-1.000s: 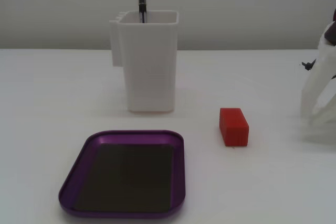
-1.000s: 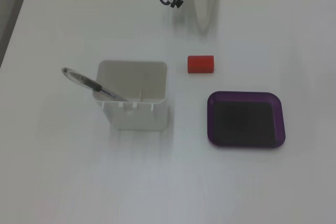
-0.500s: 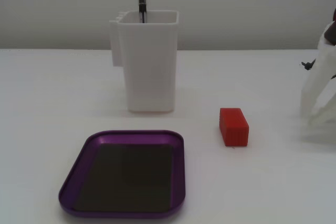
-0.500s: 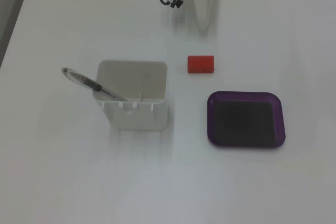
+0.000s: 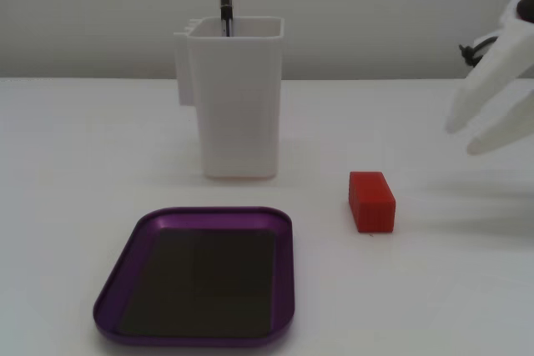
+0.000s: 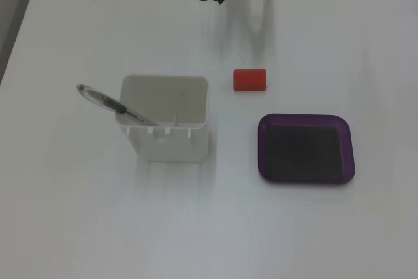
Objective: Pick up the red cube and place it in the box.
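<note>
Here a plain white worktop (image 5: pixel 75 164) carries everything. The tall white plastic container (image 5: pixel 236 97) stands behind the shallow purple metallic tray (image 5: pixel 200 277), a pen (image 6: pixel 114 104) leaning inside it. The tray's dark floor is bare. The white two-finger pincer (image 5: pixel 474 135) hangs at the right edge of a fixed view, above the worktop, its fingers nearly closed and holding nothing. The small bright red plastic block (image 5: pixel 371 200) lies on the worktop between pincer and tray, touching neither.
</note>
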`<action>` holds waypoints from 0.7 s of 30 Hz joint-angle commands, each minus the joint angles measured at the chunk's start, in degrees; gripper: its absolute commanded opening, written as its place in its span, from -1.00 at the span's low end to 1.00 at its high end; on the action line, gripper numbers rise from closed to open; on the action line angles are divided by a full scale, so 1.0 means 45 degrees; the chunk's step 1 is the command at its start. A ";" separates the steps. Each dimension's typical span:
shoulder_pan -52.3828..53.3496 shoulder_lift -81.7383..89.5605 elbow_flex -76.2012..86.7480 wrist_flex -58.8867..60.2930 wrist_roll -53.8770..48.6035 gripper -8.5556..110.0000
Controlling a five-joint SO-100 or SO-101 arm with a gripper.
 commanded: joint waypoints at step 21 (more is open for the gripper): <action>0.0020 -1.9102 -1.3516 0.0996 0.1191 -0.35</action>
